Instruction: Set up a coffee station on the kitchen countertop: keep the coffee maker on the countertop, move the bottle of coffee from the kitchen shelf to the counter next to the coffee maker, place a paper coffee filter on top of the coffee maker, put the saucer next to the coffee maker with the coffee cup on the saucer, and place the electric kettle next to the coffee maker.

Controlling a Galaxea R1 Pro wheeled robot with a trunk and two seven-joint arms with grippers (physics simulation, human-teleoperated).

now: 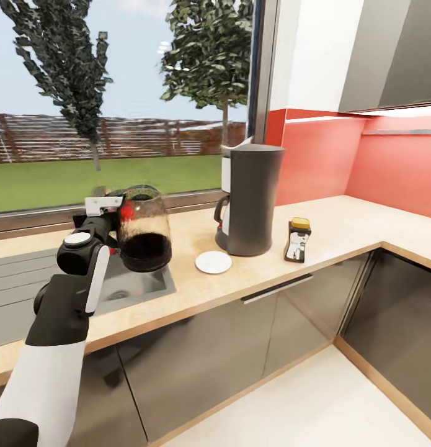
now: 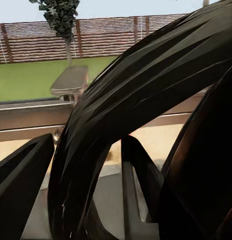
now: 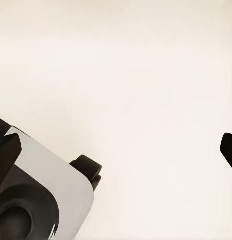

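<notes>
- Over the sink (image 1: 131, 287), your left gripper (image 1: 116, 217) is clamped on the kettle (image 1: 142, 231).
- Jar (image 1: 297, 239) and saucer (image 1: 213, 262) already flank the maker (image 1: 252, 198).
- Cup's left; right gripper: can't tell.

A wide window (image 1: 116, 93) fills ten to twelve o'clock, showing lawn, trees and a brown slatted fence (image 1: 116, 138); a coral-red backsplash (image 1: 339, 158) runs at two o'clock under grey wall cabinets (image 1: 395, 53). Glossy grey base cabinets (image 1: 240, 347) stand at six o'clock above a pale floor (image 1: 314, 410).
</notes>
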